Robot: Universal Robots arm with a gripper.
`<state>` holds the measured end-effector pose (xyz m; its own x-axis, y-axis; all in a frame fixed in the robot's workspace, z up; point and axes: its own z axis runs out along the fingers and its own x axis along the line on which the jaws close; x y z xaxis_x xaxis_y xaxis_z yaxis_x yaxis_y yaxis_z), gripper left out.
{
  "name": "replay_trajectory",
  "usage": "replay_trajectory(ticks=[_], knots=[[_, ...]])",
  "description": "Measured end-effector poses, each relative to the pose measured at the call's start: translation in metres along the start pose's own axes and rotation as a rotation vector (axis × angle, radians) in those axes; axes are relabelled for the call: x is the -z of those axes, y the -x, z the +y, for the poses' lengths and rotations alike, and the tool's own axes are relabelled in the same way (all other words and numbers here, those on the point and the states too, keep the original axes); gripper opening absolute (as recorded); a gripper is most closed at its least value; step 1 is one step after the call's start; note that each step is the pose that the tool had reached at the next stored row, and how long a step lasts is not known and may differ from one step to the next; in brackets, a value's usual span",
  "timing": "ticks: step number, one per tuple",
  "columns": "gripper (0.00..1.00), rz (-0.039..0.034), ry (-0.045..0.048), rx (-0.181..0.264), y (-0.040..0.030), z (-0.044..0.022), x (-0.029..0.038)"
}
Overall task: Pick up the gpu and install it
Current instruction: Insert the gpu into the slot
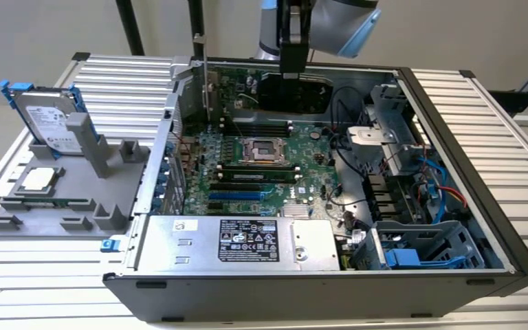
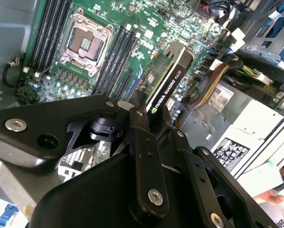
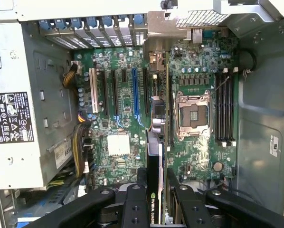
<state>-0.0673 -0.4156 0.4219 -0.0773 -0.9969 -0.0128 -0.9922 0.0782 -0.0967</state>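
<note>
Overhead, the arm points its gripper [image 1: 293, 71] straight down into the open computer case [image 1: 291, 299], fingers clamped on the gpu [image 1: 291, 94], held edge-down over the motherboard [image 1: 319, 182], near the processor socket [image 1: 264, 148], clear of the walls.

An open computer case [image 1: 319, 295] sits on the counter [image 1: 44, 295], motherboard [image 1: 211, 158] exposed (CPU socket [image 1: 262, 148] near its middle); at its nine o'clock, exterior view, a hard drive [image 1: 49, 120] stands upright.
</note>
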Motion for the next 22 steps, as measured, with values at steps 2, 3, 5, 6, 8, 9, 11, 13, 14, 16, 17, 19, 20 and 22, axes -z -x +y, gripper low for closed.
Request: replay_trajectory(ticks=[2,3,5,6,8,9,11,13,14,16,17,19,20,22], knots=[[0.0,0.0004,0.0,0.0,0.0,0.0,-0.0003],[0.0,0.0005,-0.0001,0.0,0.0,0.0,-0.0005],[0.0,0.0009,-0.0001,0.0,0.0,0.0,-0.0008],[0.0,0.001,-0.0001,0.0,0.0,0.0001,-0.001],[0.0,0.0011,-0.0001,0.0,0.0,0.0001,-0.0014],[0.0,0.0012,-0.0001,0.0,0.0,0.0001,-0.0016],[0.0,0.0013,-0.0002,0.0,0.0,0.0002,-0.0019],[0.0,0.0015,-0.0002,0.0,0.0,0.0002,-0.0023],[0.0,0.0015,-0.0002,0.0,0.0,0.0003,-0.0025],[0.0,0.0017,-0.0003,0.0,0.0,0.0003,-0.0029],[0.0,0.0018,-0.0003,0.0,0.0,0.0003,-0.0031],[0.0,0.002,-0.0003,0.0,0.0,0.0003,-0.0035],[0.0,0.0021,-0.0003,0.0,0.0,0.0003,-0.0037],[0.0,0.0024,-0.0004,0.0,0.0,0.0004,-0.0041]])
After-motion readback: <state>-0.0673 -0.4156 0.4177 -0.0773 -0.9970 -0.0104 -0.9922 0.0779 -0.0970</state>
